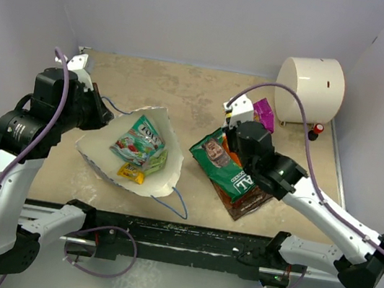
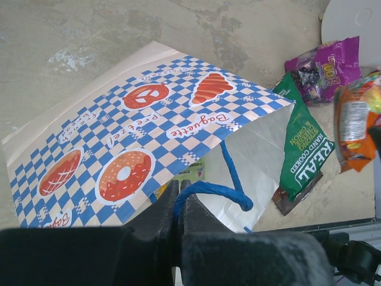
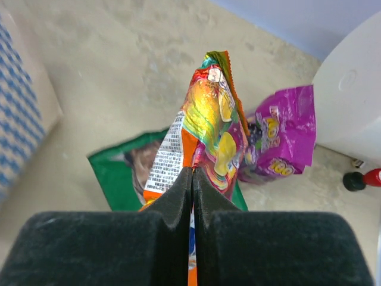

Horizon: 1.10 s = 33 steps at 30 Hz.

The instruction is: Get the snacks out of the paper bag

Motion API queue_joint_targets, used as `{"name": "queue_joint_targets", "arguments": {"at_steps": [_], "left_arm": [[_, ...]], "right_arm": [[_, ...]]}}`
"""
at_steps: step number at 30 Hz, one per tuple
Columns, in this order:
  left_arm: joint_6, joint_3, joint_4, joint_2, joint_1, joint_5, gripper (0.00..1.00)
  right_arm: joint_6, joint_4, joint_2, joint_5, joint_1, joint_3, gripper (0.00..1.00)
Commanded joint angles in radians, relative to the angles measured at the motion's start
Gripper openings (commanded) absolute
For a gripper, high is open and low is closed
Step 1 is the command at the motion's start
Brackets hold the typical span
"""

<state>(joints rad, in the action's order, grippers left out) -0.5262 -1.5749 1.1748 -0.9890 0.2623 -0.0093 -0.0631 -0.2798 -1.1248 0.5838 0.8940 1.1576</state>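
On the left, the left gripper (image 2: 178,199) was pinched shut on the blue cord handle (image 2: 209,189) of the paper bag (image 2: 137,119). The bag lay on its side on the table (image 1: 207,95) with its mouth held open. Inside it, against the white lining, lay a pale green packet (image 1: 138,139), a small green pack (image 1: 157,159) and a small yellow pack (image 1: 131,172), none of them taken out yet. Just right of the bag, a green packet (image 1: 230,173) lay flat across a dark brown packet (image 1: 250,203). Over these, the right gripper (image 3: 191,174) had its fingers closed tight on the lower edge of the red-orange chip bag (image 3: 205,119), which stood upright in the grip and had not been set down. Farther and to the right, the magenta pouch (image 1: 264,113) lay on the table near the cream cylinder (image 1: 311,82). By this showing the job looked roughly half done. Three snacks were out on the table and a fourth was in the claw awaiting release. At least three were left in the bag; whether more hid under them could not be told.
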Motion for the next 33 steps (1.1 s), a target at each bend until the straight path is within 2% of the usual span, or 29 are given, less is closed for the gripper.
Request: {"name": "queue_joint_targets", "arguments": {"at_steps": [1,9,21,25,28,33], "left_arm": [[0.028,-0.034,-0.011,0.009,-0.001,-0.015,0.00],[0.039,-0.049,-0.011,0.006,0.000,-0.011,0.00],[0.046,-0.067,0.004,0.005,0.000,-0.013,0.00],[0.042,-0.071,0.012,0.011,0.000,-0.021,0.00],[0.036,-0.064,0.015,0.019,-0.001,-0.027,0.00],[0.018,-0.054,0.010,0.024,0.000,-0.022,0.00]], "right_arm": [[0.280,0.152,0.012,-0.079,-0.032,-0.091,0.00],[0.560,0.262,-0.041,-0.189,-0.089,-0.223,0.00],[0.866,0.302,-0.227,-0.223,-0.123,-0.228,0.00],[0.899,0.283,-0.239,-0.273,-0.123,-0.238,0.00],[0.865,0.251,-0.245,-0.358,-0.125,-0.239,0.00],[0.817,0.189,-0.294,-0.412,-0.123,-0.260,0.00]]}}
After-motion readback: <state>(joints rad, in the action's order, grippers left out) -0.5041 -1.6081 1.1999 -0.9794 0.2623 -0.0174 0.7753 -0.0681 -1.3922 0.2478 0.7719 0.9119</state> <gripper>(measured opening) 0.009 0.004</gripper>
